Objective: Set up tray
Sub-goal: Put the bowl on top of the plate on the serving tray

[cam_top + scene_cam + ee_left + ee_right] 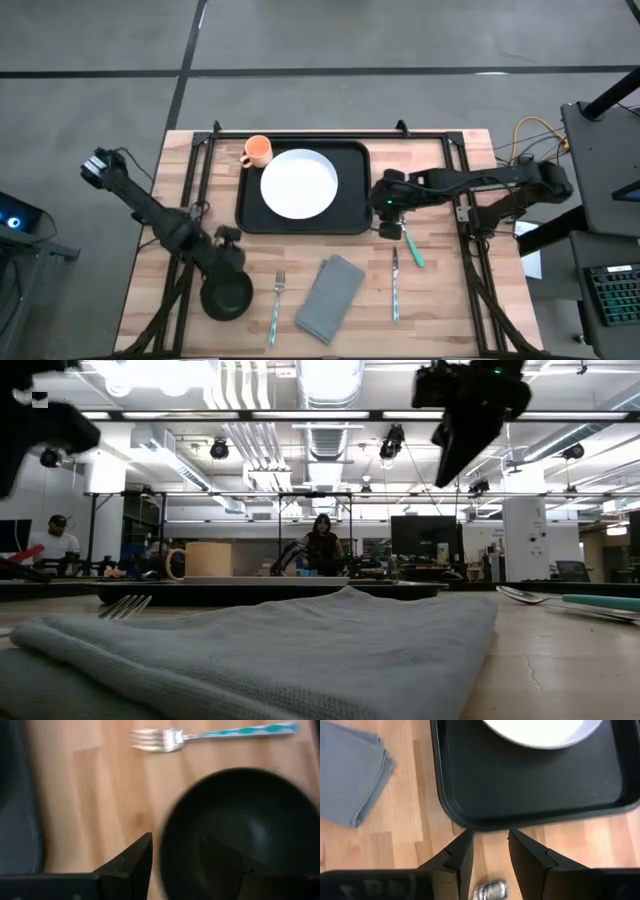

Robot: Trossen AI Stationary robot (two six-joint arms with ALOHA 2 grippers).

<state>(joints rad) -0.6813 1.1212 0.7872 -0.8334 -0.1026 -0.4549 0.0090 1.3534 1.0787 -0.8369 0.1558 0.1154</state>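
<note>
The tray (300, 222) sits at the far middle of the table (440, 300), holding a plate (299, 184) and an orange cup (257, 151). The right gripper (388, 232) hangs just off the tray's near right corner, fingers apart around nothing. The left gripper (226, 292), near the left edge, has its fingers open across a black bowl's (228, 297) rim. No writing can be read anywhere.

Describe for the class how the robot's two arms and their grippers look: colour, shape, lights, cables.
Both arms are dark, jointed and slim. The left gripper and right gripper each have two black, wedge-shaped fingers. A small green light glows near the right wrist in the high view. Thin cables trail by the left arm's base.
</note>
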